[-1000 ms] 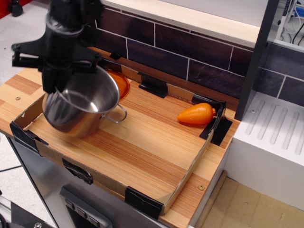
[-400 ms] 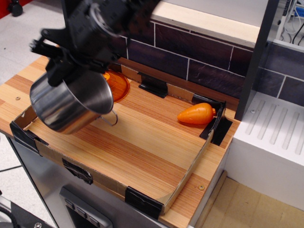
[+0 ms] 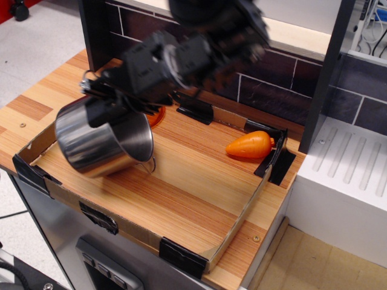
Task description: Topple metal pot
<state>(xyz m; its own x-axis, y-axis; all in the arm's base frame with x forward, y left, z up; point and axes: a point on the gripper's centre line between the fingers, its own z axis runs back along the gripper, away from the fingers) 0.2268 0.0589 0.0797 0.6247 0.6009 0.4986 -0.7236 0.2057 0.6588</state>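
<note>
The metal pot (image 3: 97,144) is shiny steel and lies tipped far over at the left of the wooden board, its opening facing right and its lower side on or just above the wood. One wire loop handle (image 3: 147,164) shows at the lower rim. My black gripper (image 3: 101,110) is blurred and sits at the pot's upper rim, its fingers closed over the rim edge. The arm reaches in from the upper right and hides the pot's far rim.
An orange lid (image 3: 158,116) peeks out behind the pot, mostly hidden by the arm. An orange carrot-shaped toy (image 3: 249,145) lies at the right. A low cardboard wall (image 3: 239,217) with black tape corners rings the board. Dark tiles stand behind, a white unit (image 3: 344,175) at right.
The arm has swung over from the left and now reaches in from the upper right. The pot has tipped further onto its side and come down toward the board.
</note>
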